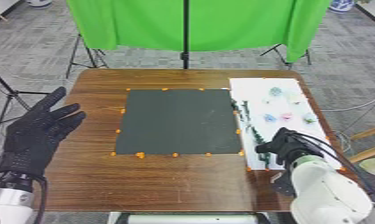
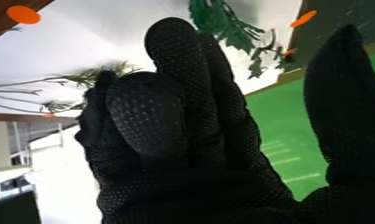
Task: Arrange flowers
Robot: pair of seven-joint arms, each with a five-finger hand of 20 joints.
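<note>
Head view shows the right hand (image 1: 285, 143), fingers loosely extended with some bend and gripping nothing, over the white sheet (image 1: 254, 89) bearing green sprigs (image 1: 248, 117) and small flowers (image 1: 286, 117), while the left hand (image 1: 37, 131) is spread, empty, at the table's (image 1: 166, 177) left.

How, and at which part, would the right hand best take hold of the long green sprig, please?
Probably from above, near its middle, with the right hand closing across it, thumb and fingers on opposite sides: the green sprig is long and thin and lies lengthwise on the white sheet.
</note>
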